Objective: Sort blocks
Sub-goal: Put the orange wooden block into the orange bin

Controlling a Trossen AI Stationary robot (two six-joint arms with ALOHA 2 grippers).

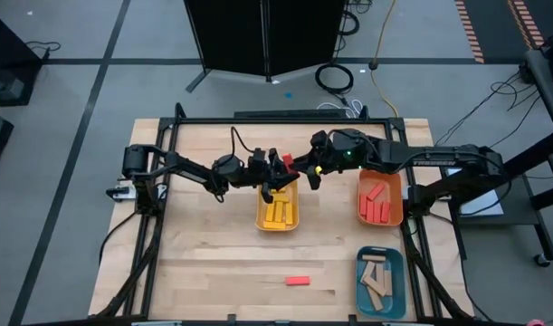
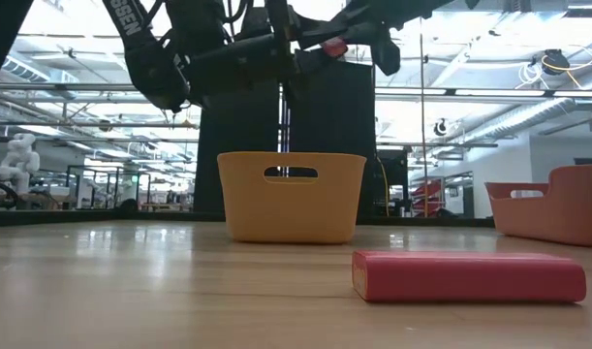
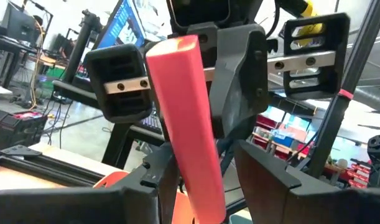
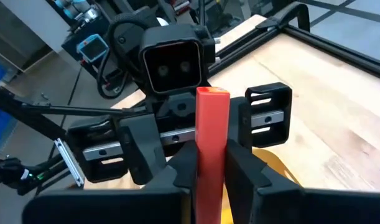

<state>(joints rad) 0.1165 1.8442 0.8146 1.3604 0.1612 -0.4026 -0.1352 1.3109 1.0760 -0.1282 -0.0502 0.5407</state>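
Observation:
Both grippers meet in the air above the yellow tray (image 1: 278, 213), which holds yellow blocks. My right gripper (image 4: 211, 168) comes from the right and is shut on a red block (image 4: 213, 134). My left gripper (image 3: 205, 180) comes from the left and is open, a finger on either side of the block's other end (image 3: 199, 180); I cannot tell whether a finger touches it. A second red block (image 1: 297, 281) lies flat on the table near the front edge. The orange tray (image 1: 381, 199) holds red blocks and the teal tray (image 1: 380, 281) holds tan blocks. My right gripper pinches one end of the red block (image 4: 212, 163) between its two fingers (image 4: 240, 171). It comes level from the table's right. The block lies across the fingers and sticks up past them. It is lifted clear, high above the yellow tray.
The yellow tray (image 2: 291, 199) stands at the table's middle, directly under the grippers. The orange tray (image 2: 557, 204) and the teal tray stand along the right side. The loose red block (image 2: 468, 276) lies on bare wood in front. A black frame rims the table.

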